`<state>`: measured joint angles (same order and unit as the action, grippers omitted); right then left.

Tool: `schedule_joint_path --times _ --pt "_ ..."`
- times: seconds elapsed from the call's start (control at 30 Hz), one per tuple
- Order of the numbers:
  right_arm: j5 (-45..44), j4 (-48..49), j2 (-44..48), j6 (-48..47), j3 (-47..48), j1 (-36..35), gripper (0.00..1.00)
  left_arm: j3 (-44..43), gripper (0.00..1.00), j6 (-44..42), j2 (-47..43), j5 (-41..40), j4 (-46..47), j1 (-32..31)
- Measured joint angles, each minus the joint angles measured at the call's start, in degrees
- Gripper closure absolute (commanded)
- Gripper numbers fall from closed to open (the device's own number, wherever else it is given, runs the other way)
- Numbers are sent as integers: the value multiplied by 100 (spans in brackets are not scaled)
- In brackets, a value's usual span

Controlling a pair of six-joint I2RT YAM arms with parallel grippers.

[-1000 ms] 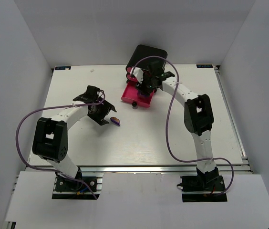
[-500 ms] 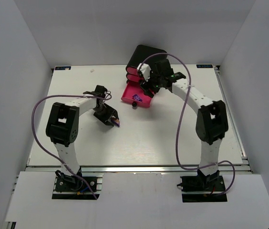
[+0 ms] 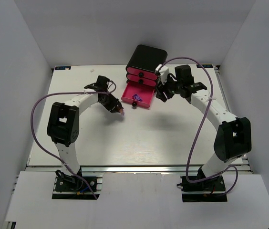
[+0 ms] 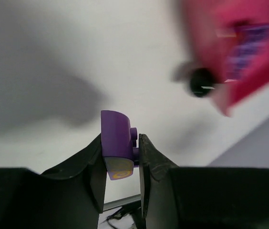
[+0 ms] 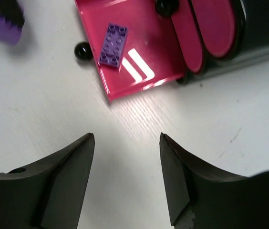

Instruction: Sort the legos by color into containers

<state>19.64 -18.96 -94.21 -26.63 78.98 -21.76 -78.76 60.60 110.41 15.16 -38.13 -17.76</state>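
A purple lego [image 4: 117, 143] sits pinched between the fingers of my left gripper [image 4: 120, 151], which is shut on it. From above, that gripper [image 3: 118, 109] hovers just left of the open bottom drawer [image 3: 146, 101] of the containers [image 3: 146, 58]. One flat purple lego [image 3: 135, 97] lies inside the pink drawer [image 5: 158, 52], also seen as a studded plate [image 5: 113, 45] from the right wrist. My right gripper [image 5: 127, 138] stands open and empty over bare table, right of the drawer [image 3: 160, 93].
The two upper pink drawers [image 3: 142, 75] are closed in the black box. The open drawer's black knob [image 5: 82, 50] points toward the table's middle. White walls ring the table. No other bricks show.
My left gripper shut on the purple lego and carried it up and right toward the open drawer. The right arm pulled back from over the drawer to its right side.
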Motion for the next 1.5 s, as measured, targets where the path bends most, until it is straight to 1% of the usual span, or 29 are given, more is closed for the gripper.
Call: schedule_joint_path --times 0.13,0.27,0.33,0.37,0.4,0.47,0.53,0.57,0.63,0.67,0.7,0.77,0.8,0.83,0.87,0.9,0.93,0.97,1.03,1.13,1.23,1.33,1.37,1.47,1.5 --pt "-9 37 160 212 -367 223 39 -566 100 57 39 262 741 0" --pt "-20 81 275 315 -579 352 37 -1294 90 280 424 466 1419 0" --pt "-20 101 343 356 -654 380 36 -1558 81 442 734 566 1751 0" --pt "-20 101 365 361 -673 391 33 -1668 75 514 903 608 1856 0" --pt "-17 98 380 374 -680 407 32 -1794 61 597 1102 654 1947 0" --pt "-15 120 398 378 -680 413 27 -1993 47 697 1475 713 2039 0" --pt "20 118 409 352 -680 413 26 -2184 35 763 1810 787 2039 0" --pt "74 120 411 295 -680 413 25 -2260 34 780 1939 828 2041 0" --pt "352 87 413 125 -680 417 25 -2321 6 807 2083 868 2059 0" --pt "560 26 413 -94 -678 424 27 -2330 3 918 2096 927 2098 2" --pt "811 -59 413 -339 -678 428 28 -2380 2 874 2085 988 2166 9" --pt "1294 -273 411 -949 -678 428 40 -2446 2 850 2028 1016 2321 7" --pt "1561 -389 402 -1294 -678 420 48 -2450 2 831 1987 1045 2389 7" --pt "1825 -501 378 -1600 -673 404 68 -2452 2 796 1932 1071 2433 20" --pt "2004 -588 339 -1904 -662 374 77 -2452 2 754 1884 1093 2455 42" --pt "2194 -743 232 -2179 -603 326 83 -2450 2 702 1818 1102 2463 48" --pt "2312 -905 81 -2393 -485 271 93 -2433 3 627 1742 1102 2468 57" --pt "2396 -1082 -153 -2605 -282 199 97 -2382 3 560 1637 1097 2470 70" --pt "2433 -1353 -728 -2918 210 20 100 -2090 3 385 1237 1054 2476 120" --pt "2291 -1639 -1604 -3139 962 -313 100 -1346 4 151 282 951 2485 251" --pt "1982 -1670 -2055 -3185 1130 -656 98 -636 3 -98 -798 826 2474 446" --pt "1480 -1593 -2234 -3025 1121 -957 98 111 2 -334 -1823 634 2516 638" --pt "1231 -1497 -2271 -2885 1121 -1058 99 352 2 -396 -2107 535 2520 686" --pt "459 -1016 -2393 -2435 1123 -1279 100 1211 2 -546 -2981 225 2468 793" --pt "-28 -756 -2500 -2179 1137 -1366 100 1453 2 -570 -3200 151 2437 809"
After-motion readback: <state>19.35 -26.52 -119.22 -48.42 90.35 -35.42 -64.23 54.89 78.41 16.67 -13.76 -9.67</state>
